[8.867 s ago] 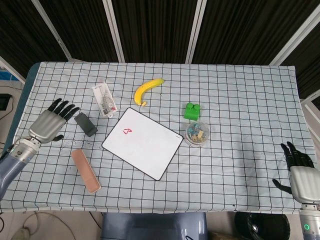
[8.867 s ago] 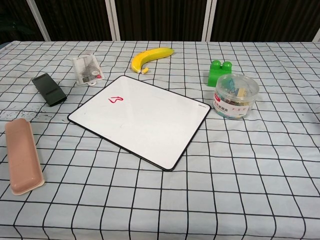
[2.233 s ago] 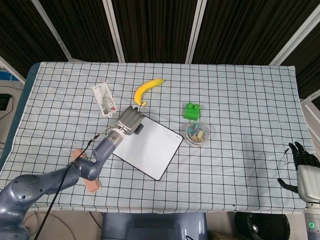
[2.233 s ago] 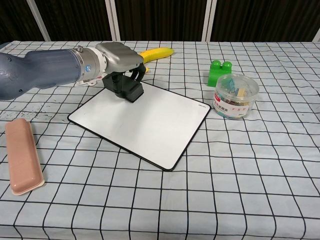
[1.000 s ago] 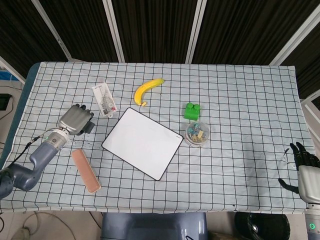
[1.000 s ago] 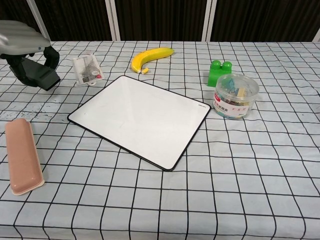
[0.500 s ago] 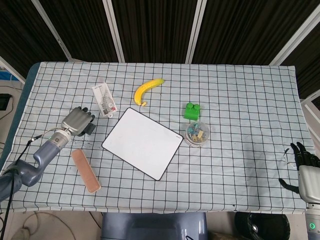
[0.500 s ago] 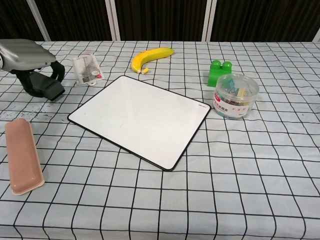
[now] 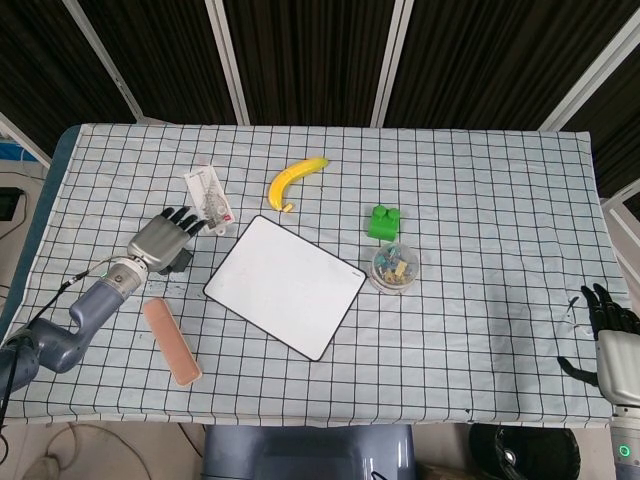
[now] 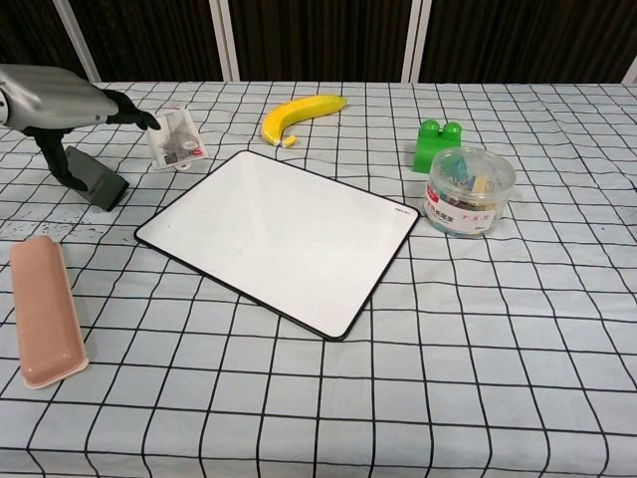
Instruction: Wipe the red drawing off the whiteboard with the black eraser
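Whiteboard shows clean, no red mark visible, so wipe looks done. Black eraser sits on table left of board, under left hand, fingers spread, thumb maybe touching. Right hand open, far off. Next: lift L hand away.

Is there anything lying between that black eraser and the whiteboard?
Nothing visible: only bare checked tablecloth lies between the black block eraser and the white black-rimmed whiteboard. The left hand hovers over the eraser, fingers spread.
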{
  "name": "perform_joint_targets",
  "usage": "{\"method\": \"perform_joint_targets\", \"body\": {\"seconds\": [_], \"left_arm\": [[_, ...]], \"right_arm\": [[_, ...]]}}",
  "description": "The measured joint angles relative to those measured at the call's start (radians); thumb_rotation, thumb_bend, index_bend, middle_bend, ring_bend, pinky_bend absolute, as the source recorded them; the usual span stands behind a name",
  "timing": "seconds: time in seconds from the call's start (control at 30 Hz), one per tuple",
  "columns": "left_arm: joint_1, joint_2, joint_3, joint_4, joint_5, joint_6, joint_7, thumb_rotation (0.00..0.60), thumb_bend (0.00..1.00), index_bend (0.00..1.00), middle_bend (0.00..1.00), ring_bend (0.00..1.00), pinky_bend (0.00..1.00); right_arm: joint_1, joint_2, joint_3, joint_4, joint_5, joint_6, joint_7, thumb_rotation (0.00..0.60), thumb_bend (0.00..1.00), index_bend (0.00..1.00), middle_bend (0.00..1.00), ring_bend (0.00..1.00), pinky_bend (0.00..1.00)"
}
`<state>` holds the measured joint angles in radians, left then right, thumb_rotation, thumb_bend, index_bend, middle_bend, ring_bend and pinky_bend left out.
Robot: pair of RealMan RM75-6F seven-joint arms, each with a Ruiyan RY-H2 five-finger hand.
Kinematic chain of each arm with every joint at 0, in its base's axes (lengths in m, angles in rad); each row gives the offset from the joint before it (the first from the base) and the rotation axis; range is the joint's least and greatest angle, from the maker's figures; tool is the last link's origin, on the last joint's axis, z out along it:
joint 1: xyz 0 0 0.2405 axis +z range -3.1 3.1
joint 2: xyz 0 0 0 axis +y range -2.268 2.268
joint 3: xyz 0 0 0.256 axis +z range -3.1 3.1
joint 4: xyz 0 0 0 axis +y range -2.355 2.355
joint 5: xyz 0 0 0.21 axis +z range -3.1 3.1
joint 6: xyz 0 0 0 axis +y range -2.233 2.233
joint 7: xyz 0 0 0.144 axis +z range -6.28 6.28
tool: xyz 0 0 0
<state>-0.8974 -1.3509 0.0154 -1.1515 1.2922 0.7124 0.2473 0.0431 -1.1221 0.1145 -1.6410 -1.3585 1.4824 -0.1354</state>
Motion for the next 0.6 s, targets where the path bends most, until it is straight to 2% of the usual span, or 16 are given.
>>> {"method": "perform_joint_targets", "body": {"seconds": [0.17,0.3,0.47,0.6], "left_arm": [[0.024,0.101,-0.039,-0.208,-0.071,0.079,0.083,0.6,0.13,0.05,0.1,0.0,0.14],[0.077,0.205,-0.053,-0.424,-0.131,0.216,0.202,0.6,0.13,0.04,0.09,0.0,0.14],[0.187,0.326,-0.037,-0.634,-0.159,0.404,0.309,0.6,0.12,0.02,0.07,0.0,0.12],[0.305,0.398,0.001,-0.72,-0.13,0.518,0.297,0.6,0.12,0.02,0.06,0.0,0.11]], "right_arm": [[0.002,-0.001,-0.001,0.003,-0.005,0.001,-0.004,0.6,0.03,0.0,0.08,0.17,0.18],[0.002,-0.004,-0.003,0.005,-0.014,0.005,-0.008,0.6,0.03,0.0,0.08,0.17,0.18],[0.003,-0.005,-0.004,0.006,-0.019,0.008,-0.011,0.6,0.03,0.0,0.08,0.17,0.18],[0.001,-0.004,-0.003,0.006,-0.021,0.014,-0.012,0.6,0.03,0.0,0.08,0.17,0.18]]}}
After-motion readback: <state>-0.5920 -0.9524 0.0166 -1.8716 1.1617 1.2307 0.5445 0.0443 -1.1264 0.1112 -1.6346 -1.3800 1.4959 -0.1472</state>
